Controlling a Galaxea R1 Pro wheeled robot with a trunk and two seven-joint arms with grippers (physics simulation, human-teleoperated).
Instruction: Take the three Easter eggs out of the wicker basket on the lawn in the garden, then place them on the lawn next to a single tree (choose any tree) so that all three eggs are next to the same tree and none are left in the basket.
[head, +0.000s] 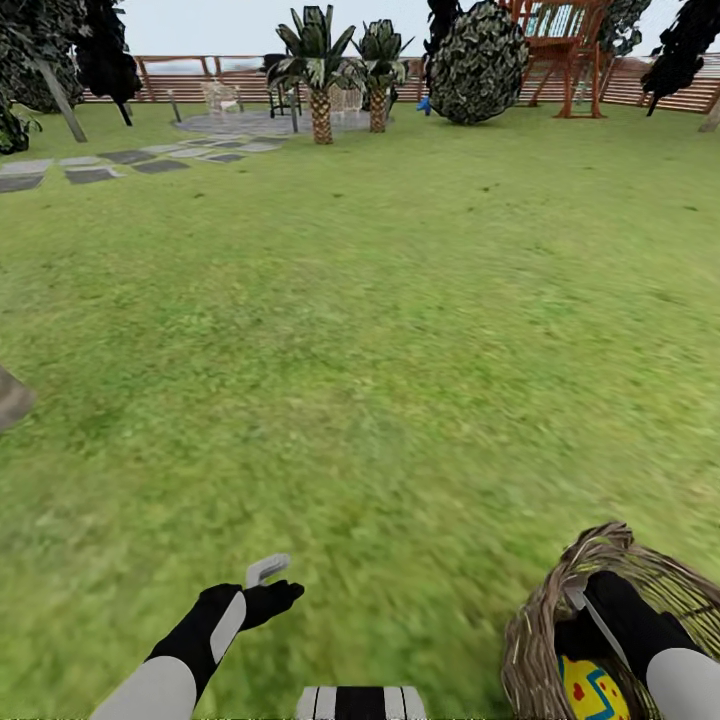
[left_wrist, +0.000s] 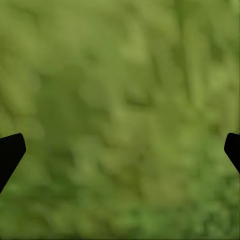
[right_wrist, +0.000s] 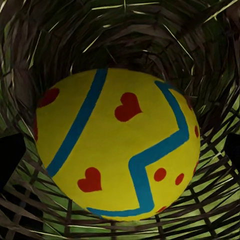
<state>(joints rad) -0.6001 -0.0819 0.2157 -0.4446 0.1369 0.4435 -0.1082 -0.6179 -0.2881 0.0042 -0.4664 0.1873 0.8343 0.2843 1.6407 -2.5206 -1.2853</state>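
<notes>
Filling the right wrist view, one Easter egg (right_wrist: 117, 145) lies inside the wicker basket (head: 535, 640) — right gripper (right_wrist: 120, 152) reaching down in, fingers spread either side. Left gripper (left_wrist: 120, 150) hangs spread over the lawn (head: 400, 330).

An Easter egg (right_wrist: 117, 145) lies in the wicker basket (head: 545, 625) on the lawn (head: 400, 330)

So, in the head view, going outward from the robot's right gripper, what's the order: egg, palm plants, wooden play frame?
1. Easter egg, just below the right gripper, inside the wicker basket.
2. Palm plants, far across the lawn.
3. Wooden play frame, by the fence; too close to call with the palms.
</notes>
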